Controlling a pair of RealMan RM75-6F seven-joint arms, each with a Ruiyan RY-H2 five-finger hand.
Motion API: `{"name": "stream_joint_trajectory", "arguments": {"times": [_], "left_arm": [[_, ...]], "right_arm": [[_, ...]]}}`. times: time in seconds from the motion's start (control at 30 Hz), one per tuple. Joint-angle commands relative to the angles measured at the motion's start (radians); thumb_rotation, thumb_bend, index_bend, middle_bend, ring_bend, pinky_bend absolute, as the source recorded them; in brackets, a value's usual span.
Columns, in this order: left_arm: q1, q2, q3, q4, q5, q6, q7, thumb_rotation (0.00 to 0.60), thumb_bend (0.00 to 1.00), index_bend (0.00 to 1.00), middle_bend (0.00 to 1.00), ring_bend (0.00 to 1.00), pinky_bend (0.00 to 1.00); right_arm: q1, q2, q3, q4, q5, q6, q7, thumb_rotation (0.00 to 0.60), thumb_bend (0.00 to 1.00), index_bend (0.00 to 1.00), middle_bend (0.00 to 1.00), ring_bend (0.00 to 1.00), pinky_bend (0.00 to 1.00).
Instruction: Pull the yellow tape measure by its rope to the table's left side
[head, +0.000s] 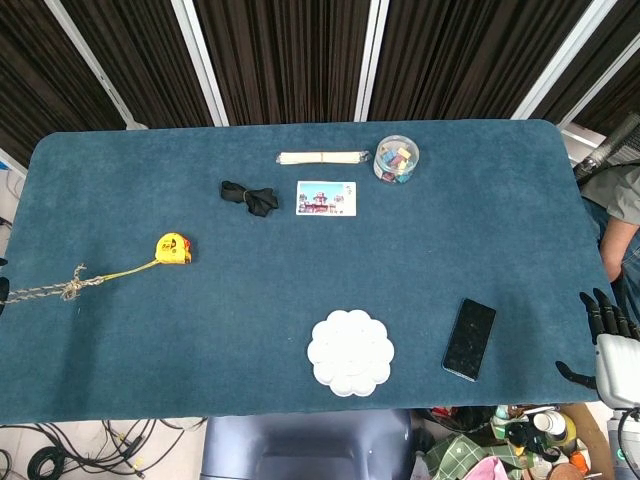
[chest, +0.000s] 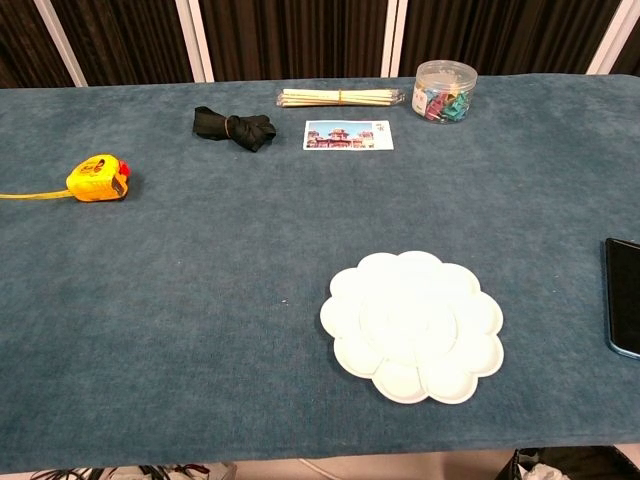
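Note:
The yellow tape measure (head: 173, 248) (chest: 97, 177) lies on the blue table (head: 250, 300) near its left side. A thin yellow strip runs from it to a knotted rope (head: 70, 288), which stretches straight to the frame's left edge. There only a dark sliver of my left hand (head: 2, 289) shows, at the rope's end, which it holds. The chest view shows no hand. My right hand (head: 610, 345) rests off the table's right front corner, fingers apart and holding nothing.
At the back lie a black cloth (head: 250, 197), a bundle of pale sticks (head: 320, 157), a postcard (head: 326, 198) and a clear jar of clips (head: 396, 159). A white flower-shaped palette (head: 350, 352) and a black phone (head: 470, 338) sit near the front edge.

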Motion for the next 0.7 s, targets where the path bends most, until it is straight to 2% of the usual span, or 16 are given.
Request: {"name": "stream_joint_trajectory", "arguments": {"times": [0.03, 0.23, 0.4, 0.47, 0.6, 0.7], "left_arm": [[-0.031, -0.017, -0.014, 0.001, 0.034, -0.007, -0.016, 0.6, 0.46, 0.65, 0.21, 0.0, 0.1], [-0.14, -0.051, -0.054, -0.04, 0.09, -0.069, 0.018, 0.6, 0.46, 0.65, 0.21, 0.0, 0.1], [-0.251, -0.068, -0.093, -0.131, 0.128, -0.148, 0.09, 0.6, 0.44, 0.61, 0.2, 0.0, 0.1], [-0.288, -0.072, -0.098, -0.169, 0.132, -0.201, 0.134, 0.6, 0.36, 0.5, 0.15, 0.0, 0.08], [-0.342, -0.065, -0.106, -0.257, 0.087, -0.344, 0.22, 0.6, 0.19, 0.16, 0.03, 0.0, 0.01], [-0.366, -0.045, -0.122, -0.355, 0.035, -0.415, 0.256, 0.6, 0.15, 0.03, 0.0, 0.0, 0.0]], "right_arm": [[0.0, 0.0, -0.001, -0.001, -0.001, -0.001, -0.002, 0.6, 0.04, 0.0, 0.0, 0.1, 0.17], [0.0, -0.001, -0.002, -0.002, -0.002, -0.001, -0.004, 0.6, 0.04, 0.0, 0.0, 0.1, 0.17], [0.001, 0.001, -0.002, -0.002, -0.005, -0.001, 0.0, 0.6, 0.04, 0.0, 0.0, 0.1, 0.17], [0.001, 0.001, -0.003, -0.001, -0.006, -0.002, 0.002, 0.6, 0.04, 0.0, 0.0, 0.1, 0.17], [0.001, 0.002, -0.002, -0.001, -0.006, -0.002, 0.004, 0.6, 0.04, 0.0, 0.0, 0.1, 0.17], [0.002, 0.002, -0.003, -0.001, -0.01, -0.001, 0.006, 0.6, 0.04, 0.0, 0.0, 0.1, 0.17]]}}
